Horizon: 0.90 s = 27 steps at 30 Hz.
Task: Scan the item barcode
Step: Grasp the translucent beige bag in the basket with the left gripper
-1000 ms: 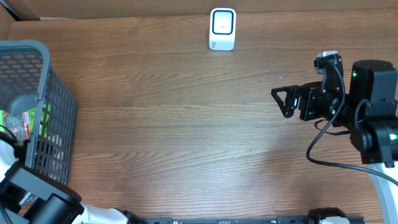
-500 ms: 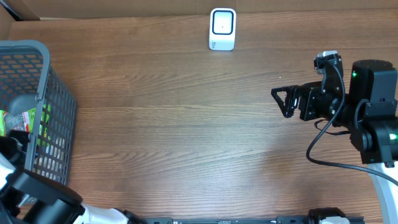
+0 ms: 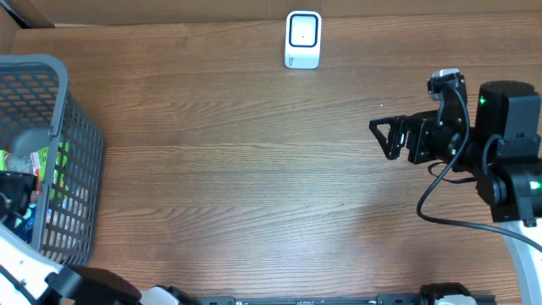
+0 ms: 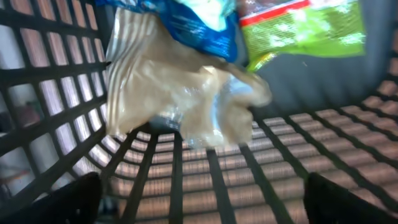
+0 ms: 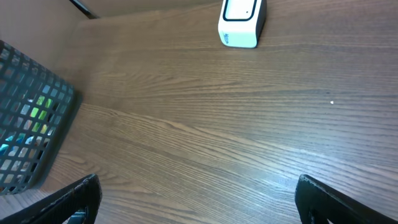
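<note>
Left claw (image 4: 208, 202) is raised above the grey mesh basket (image 3: 80, 135) at the left edge of the counter (image 3: 254, 195). Its fingers are spread wide, released, w/ nothing btwn them. Straight ahead in the left wrist view is a crumpled clear pouch (image 4: 180, 106) w/ a pale beige look, lying on the basket floor below the fingertips and not touching them. A blue pack (image 4: 186, 15) overlaps the pouch's top edge. A green pack (image 4: 305, 28) w/ a red strip lies to the right of it, at the top of the view. The picture is a bit blurred, so no barcode can be made out on any of the three. From overhead only some green and a bit of blue show thru the mesh. The left arm reaches in from the bottom-left corner.

Over on the right, the right claw (image 3: 383, 138) hangs over bare wood, well apart from the basket. It points left, fingers wide open, empty. The white barcode scanner (image 3: 303, 38) stands at the far edge of the counter, about mid-width, w/ its pale window and blue rim facing the overhead cam. The right wrist view has the scanner at top centre and the basket off at the left edge. The packs all sit in the basket, well apart from the scanner.
</note>
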Available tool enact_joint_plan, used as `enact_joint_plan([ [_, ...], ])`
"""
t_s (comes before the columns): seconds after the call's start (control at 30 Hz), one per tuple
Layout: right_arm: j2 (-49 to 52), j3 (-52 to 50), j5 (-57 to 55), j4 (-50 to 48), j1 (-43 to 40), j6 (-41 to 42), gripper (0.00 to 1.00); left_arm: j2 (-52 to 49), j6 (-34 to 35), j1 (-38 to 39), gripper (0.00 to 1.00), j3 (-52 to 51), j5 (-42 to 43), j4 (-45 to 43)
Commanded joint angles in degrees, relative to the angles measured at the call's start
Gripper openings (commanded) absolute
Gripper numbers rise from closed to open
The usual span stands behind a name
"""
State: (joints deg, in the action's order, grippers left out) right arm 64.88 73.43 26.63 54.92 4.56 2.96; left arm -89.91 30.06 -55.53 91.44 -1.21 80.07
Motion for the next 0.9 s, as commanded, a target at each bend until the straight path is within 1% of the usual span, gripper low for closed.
enact_joint_plan([
  [0.0,1.2,1.2,0.2,-0.2,0.3,-0.2,1.0,-0.7,3.7,-0.9,1.0,-8.0,-2.0,-4.8],
  [0.1,2.5,1.2,0.3,0.1,0.3,-0.2,1.0,-0.8,3.6,-1.7,1.0,-15.3,-2.5,-12.4],
  [0.2,3.1,1.2,0.4,0.5,0.3,-0.2,1.0,-0.9,4.2,-3.0,1.0,-19.1,-3.0,-15.9],
  [0.4,3.2,1.2,0.5,0.5,0.3,-0.2,1.0,-0.9,6.4,-5.2,1.0,-23.1,-8.7,-19.3],
  [0.67,3.2,1.2,0.5,0.7,0.3,-0.2,1.0,-1.4,6.4,-5.2,1.0,-31.0,-9.4,-29.8],
  [0.87,3.2,1.2,0.5,0.8,0.3,-0.2,1.0,-5.8,6.4,-5.2,1.0,-32.9,-9.2,-33.2],
])
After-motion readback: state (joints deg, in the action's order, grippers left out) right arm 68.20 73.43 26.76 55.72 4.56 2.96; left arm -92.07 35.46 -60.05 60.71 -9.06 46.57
